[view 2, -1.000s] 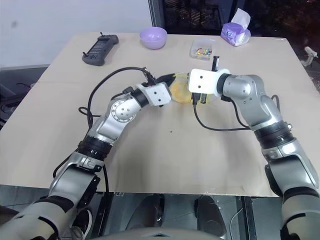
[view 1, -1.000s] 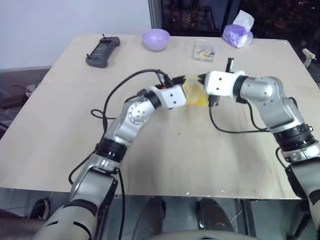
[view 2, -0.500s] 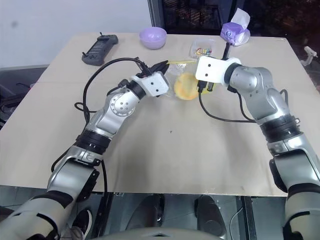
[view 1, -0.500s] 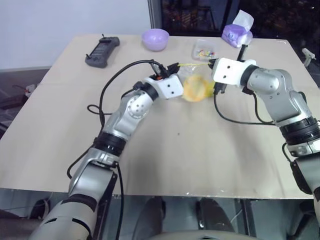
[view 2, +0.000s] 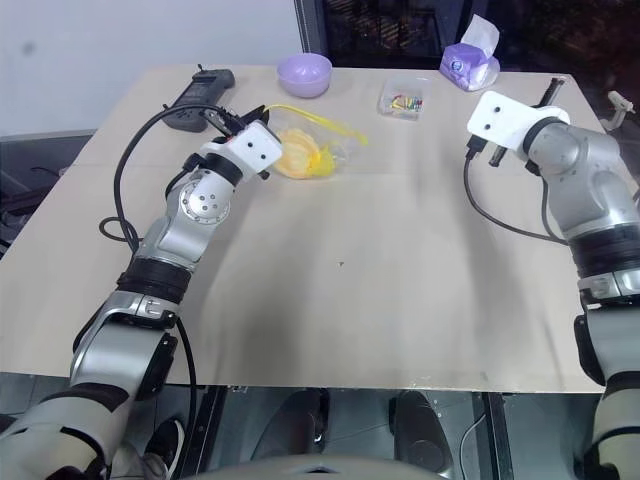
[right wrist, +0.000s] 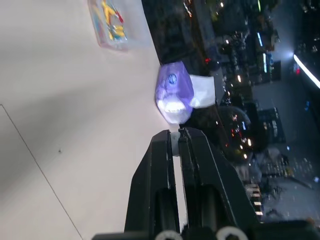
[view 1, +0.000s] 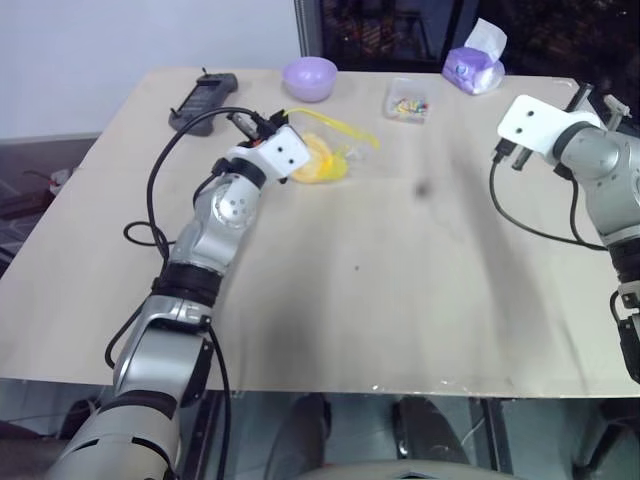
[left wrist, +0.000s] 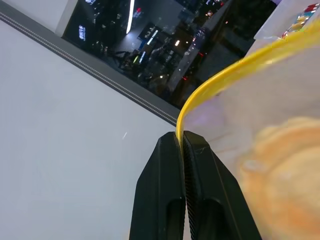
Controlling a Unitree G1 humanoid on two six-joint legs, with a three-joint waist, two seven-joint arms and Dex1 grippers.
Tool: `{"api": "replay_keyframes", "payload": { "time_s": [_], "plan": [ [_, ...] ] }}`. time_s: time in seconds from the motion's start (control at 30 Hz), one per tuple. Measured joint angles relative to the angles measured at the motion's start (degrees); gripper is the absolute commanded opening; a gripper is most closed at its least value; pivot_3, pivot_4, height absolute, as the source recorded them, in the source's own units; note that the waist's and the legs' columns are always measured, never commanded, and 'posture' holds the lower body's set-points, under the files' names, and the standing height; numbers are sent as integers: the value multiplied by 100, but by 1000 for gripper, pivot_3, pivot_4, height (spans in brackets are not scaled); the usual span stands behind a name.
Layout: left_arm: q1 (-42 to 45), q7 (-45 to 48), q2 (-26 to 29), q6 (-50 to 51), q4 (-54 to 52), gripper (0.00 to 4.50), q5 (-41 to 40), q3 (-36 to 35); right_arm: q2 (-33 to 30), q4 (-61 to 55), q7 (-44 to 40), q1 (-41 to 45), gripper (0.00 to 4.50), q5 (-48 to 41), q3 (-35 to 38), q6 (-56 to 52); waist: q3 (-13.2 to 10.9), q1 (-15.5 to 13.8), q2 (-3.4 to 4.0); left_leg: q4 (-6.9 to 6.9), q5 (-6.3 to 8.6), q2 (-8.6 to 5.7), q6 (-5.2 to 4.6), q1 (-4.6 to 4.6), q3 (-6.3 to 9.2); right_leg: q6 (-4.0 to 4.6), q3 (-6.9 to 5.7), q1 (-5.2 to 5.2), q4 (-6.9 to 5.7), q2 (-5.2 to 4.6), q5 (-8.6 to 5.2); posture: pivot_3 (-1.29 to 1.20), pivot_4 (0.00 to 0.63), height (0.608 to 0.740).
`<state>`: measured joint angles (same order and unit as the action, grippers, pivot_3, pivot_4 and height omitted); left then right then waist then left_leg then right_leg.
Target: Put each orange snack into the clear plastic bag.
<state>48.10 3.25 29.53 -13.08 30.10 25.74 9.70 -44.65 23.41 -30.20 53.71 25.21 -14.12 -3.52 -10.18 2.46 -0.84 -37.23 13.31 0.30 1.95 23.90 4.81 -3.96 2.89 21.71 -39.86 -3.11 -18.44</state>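
Table: pale, matte, flat. At ten o'clock, the left gripper is clamped on the yellow seal strip of the clear plastic bag, presumably to keep it in hand. The thin, crinkled film sags around the orange snack, round and inside it. At two o'clock, the right gripper hangs pressed together, holding nothing. Beyond: lilac bowl, small clear box.

The orange snack is blurred and cut by the left wrist view's edge, and the small clear box's contents are too small to tell.
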Motion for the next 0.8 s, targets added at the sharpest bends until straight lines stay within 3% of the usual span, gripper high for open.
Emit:
{"api": "replay_keyframes", "payload": {
  "time_s": [0.57, 0.8],
  "plan": [
    [17, 41, -163, -34, 29, 0, -21, -4, 134, -210, -174, -194, 12, -169, 143, -100, 0, -6, 0, -3, 0, -1, 0, 0, 1, 0, 0, 0, -2, 0, 0, 0, 150, 740],
    [601, -354, -431, -255, 219, 0, -85, -62, 459, -183, -32, -151, 12, -405, 363, -247, 0, -7, 0, -5, 0, -1, 0, 2, 1, 0, -1, 0, -1, 0, 0, 0, 150, 740]
  ]
}}
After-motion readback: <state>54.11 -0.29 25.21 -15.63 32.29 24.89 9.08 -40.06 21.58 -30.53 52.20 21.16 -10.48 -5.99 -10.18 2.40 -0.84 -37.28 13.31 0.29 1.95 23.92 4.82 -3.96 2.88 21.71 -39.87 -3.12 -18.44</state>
